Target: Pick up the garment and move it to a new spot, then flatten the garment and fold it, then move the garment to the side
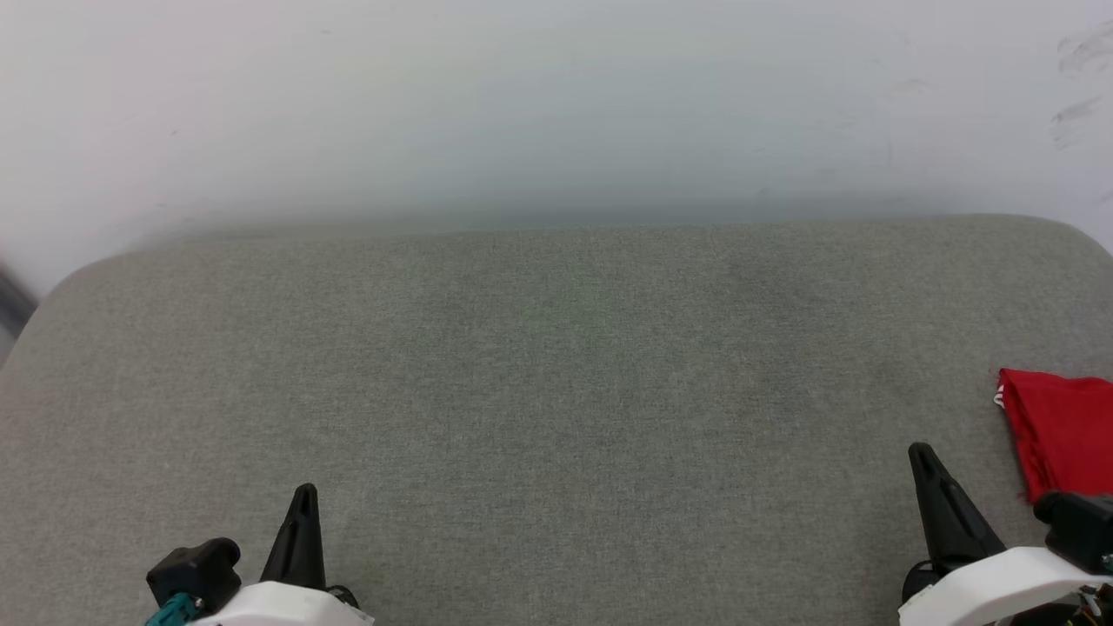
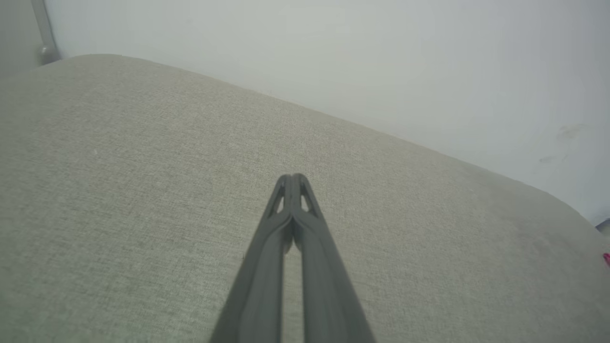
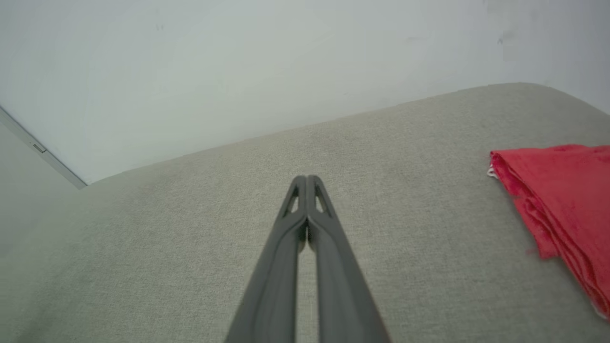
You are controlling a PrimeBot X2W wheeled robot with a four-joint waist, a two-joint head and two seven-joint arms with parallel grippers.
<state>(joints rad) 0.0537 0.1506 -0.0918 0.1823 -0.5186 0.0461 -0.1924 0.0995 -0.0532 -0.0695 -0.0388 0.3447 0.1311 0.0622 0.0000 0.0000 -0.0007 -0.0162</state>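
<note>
twice found fingers [image 2: 267, 276] pressed together on nothing, at left gripper [image 2: 291, 177] and right gripper [image 3: 307, 178]; found garment [image 3: 562, 200] folded on grey cushion [image 1: 556, 365], far right, near right gripper, clear of it; noted white wall [image 1: 556, 104] behind

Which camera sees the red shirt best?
The right wrist view: the red shirt is biggest there, with its folded layers clear. The head view has a smaller piece at its right edge; the left wrist view, a tiny speck.

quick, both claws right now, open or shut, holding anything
Left claw: shut, holding nothing.
Right claw: shut, holding nothing; the garment lies apart from it.
</note>
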